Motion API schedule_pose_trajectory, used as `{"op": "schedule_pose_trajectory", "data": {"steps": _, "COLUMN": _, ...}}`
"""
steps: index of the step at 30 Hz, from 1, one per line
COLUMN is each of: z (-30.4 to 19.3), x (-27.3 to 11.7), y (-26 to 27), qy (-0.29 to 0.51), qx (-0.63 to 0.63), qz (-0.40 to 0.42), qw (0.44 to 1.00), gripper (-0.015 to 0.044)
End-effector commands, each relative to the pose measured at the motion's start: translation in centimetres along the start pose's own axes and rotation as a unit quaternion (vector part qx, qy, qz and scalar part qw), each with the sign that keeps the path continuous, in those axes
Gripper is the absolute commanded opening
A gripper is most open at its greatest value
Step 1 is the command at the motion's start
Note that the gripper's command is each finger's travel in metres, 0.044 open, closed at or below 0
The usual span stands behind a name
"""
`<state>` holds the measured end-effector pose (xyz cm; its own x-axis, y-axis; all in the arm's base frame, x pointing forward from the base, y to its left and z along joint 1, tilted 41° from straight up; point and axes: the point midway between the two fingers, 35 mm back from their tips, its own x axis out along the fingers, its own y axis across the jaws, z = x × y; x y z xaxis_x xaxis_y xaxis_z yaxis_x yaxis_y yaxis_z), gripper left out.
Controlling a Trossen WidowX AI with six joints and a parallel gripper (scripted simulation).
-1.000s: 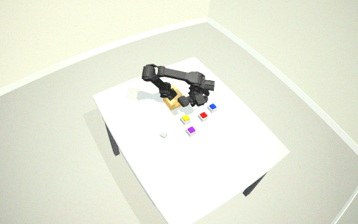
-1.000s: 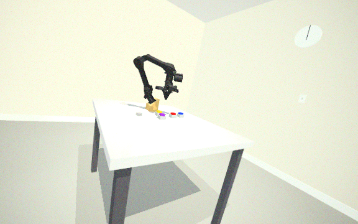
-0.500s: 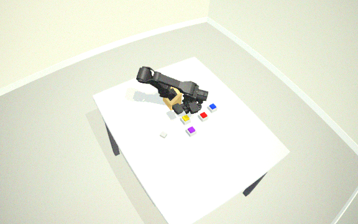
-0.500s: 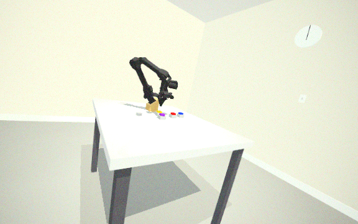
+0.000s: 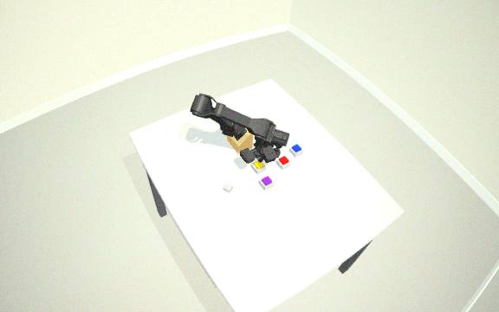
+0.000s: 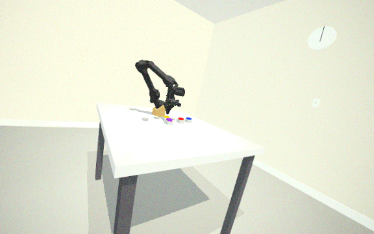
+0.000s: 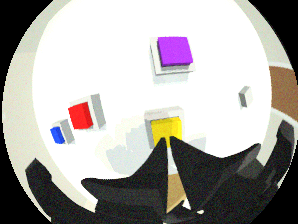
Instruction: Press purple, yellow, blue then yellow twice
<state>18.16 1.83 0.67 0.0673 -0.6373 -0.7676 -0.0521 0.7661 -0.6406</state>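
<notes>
My gripper (image 5: 260, 160) (image 6: 167, 112) (image 7: 168, 139) is shut and empty, pointing down just above the yellow button (image 5: 258, 165) (image 6: 166, 116) (image 7: 166, 129). In the wrist view its tips overlap the near edge of the yellow cap; whether they touch it I cannot tell. The purple button (image 5: 267, 181) (image 6: 169, 120) (image 7: 175, 51) stands beyond the yellow one in the wrist view. The blue button (image 5: 296, 148) (image 6: 189, 119) (image 7: 57, 135) is at the far left there. The purple and blue caps stand raised.
The red button (image 5: 283, 160) (image 6: 180, 119) (image 7: 80, 116) stands between the yellow and blue ones. A small whitish block (image 5: 228, 187) (image 6: 145, 119) (image 7: 245, 97) lies on the other side of the yellow button. A wooden block (image 5: 240, 143) (image 6: 158, 112) is at the arm's base. All are on the white table (image 5: 301, 234) (image 6: 174, 140).
</notes>
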Motion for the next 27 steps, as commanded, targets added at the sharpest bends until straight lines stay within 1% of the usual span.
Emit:
{"op": "schedule_pose_trajectory", "data": {"steps": 1, "z": -0.2, "x": 0.9, "y": -0.2, "qy": 0.003, "qx": -0.004, "qz": -0.004, "qw": 1.000, "gripper": 0.0020}}
{"op": "schedule_pose_trajectory", "data": {"steps": 10, "z": -0.3, "x": 2.2, "y": -0.2, "qy": 0.003, "qx": -0.003, "qz": -0.005, "qw": 1.000, "gripper": 0.0020}}
{"op": "schedule_pose_trajectory", "data": {"steps": 27, "z": -0.3, "x": 2.2, "y": -0.2, "qy": 0.003, "qx": -0.003, "qz": -0.005, "qw": 1.000, "gripper": 0.0020}}
